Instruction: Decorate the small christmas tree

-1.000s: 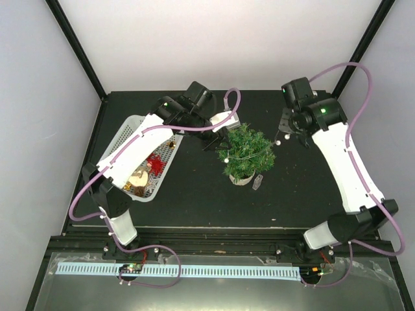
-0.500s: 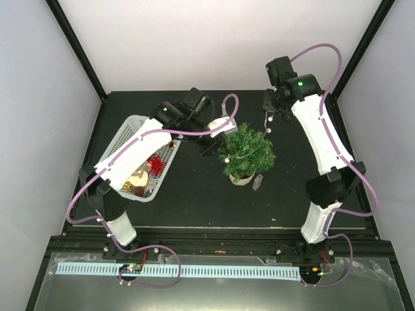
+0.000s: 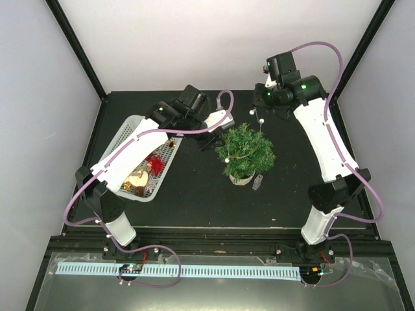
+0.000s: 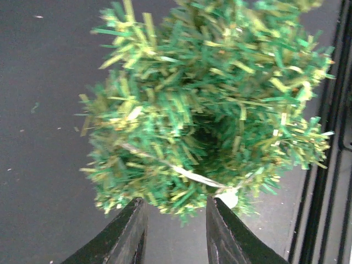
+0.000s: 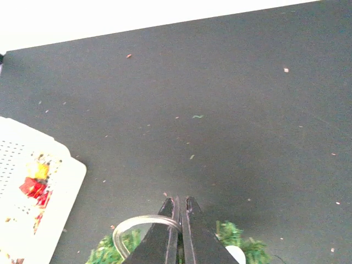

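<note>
Top external view has the tree (image 3: 246, 150) standing upright near the middle of the worktop (image 3: 194, 194), a bit right of centre, with the basket (image 3: 133, 126) off toward the left edge. Key thing imo: the right claw (image 5: 180, 201) hangs over the tree's far side, so the tree sits below it and toward the near edge. That claw is pressed together and looks to be pinching a thin pale strand (image 5: 137, 221) looping out from its tips toward the greenery. Left claw (image 4: 176, 199) is just beside the tree's left flank, pointing at it, partly spread with nothing between. My guess: the strand has to come down and nearward across the branches.
</note>
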